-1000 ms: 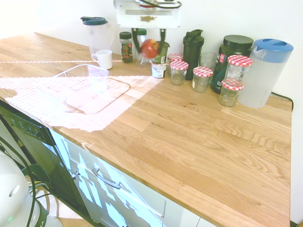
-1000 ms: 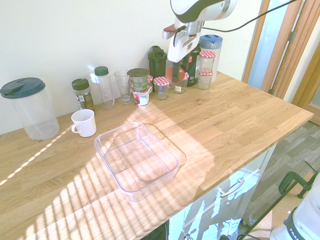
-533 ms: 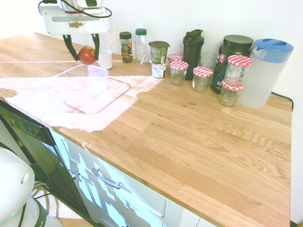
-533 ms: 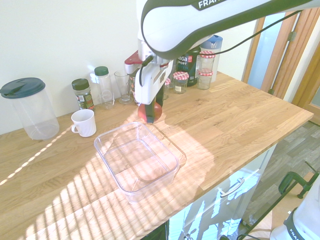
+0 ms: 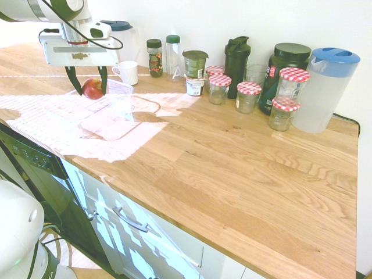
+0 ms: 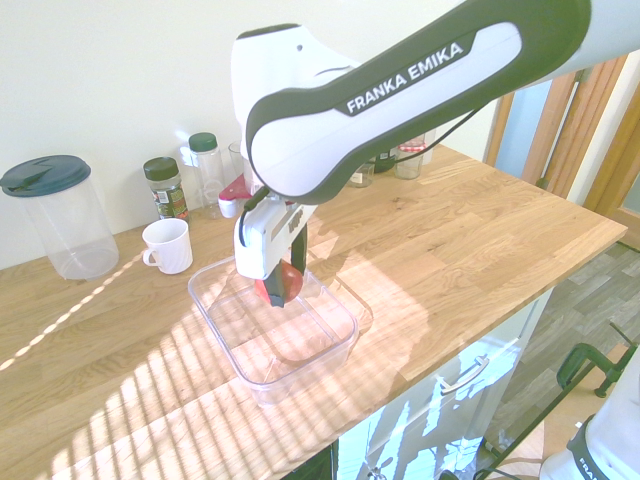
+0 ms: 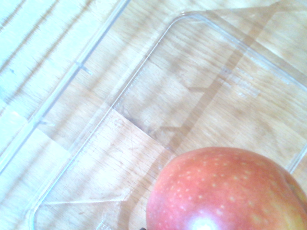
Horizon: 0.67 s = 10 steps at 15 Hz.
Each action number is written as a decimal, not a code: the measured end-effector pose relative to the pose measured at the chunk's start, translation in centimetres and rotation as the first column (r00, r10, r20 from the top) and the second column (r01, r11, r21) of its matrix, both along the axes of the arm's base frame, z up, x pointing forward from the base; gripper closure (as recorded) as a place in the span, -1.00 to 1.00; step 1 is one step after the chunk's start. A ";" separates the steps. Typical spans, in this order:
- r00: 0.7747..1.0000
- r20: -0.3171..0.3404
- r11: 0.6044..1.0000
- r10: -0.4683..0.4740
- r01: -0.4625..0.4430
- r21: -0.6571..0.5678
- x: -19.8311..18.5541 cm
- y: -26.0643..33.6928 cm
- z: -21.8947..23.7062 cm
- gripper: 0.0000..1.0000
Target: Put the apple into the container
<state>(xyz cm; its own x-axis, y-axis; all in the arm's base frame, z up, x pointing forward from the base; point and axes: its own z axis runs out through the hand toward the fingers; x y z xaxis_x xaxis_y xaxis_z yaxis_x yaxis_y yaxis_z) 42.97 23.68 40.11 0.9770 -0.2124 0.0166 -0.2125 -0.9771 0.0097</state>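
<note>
Tool pinches small round red apple btwn its fingers, just above big clear plastic tub on wood worktop.

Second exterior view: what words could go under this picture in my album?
The gripper holds the apple over the clear container on the wooden counter.

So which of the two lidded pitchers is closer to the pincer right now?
The dark-lidded pitcher at the wall, beyond the white mug. The blue-lidded pitcher stands at the counter's far end, past the jars, away from the pincer.
</note>
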 end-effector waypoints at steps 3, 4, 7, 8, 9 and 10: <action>1.000 -0.024 1.000 -0.015 0.014 -0.014 0.5 -0.2 -3.4 1.00; 0.999 -0.031 1.000 -0.017 0.016 -0.018 0.7 -0.3 -3.9 -1.00; 0.999 -0.035 0.999 -0.030 0.029 -0.024 0.8 -0.6 -4.2 -1.00; 0.999 -0.035 0.999 -0.031 0.031 -0.024 0.8 -0.6 -4.2 -1.00; 0.999 -0.033 0.999 -0.031 0.030 -0.023 0.8 -0.5 -4.1 -1.00; 0.999 -0.031 0.999 -0.029 0.028 -0.021 0.8 -0.3 -3.9 -1.00</action>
<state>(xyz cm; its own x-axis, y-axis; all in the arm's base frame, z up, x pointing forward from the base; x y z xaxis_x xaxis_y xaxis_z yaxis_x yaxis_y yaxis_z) 43.80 23.34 36.25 0.9707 -0.2400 -0.0089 -0.2395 -0.9702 0.0366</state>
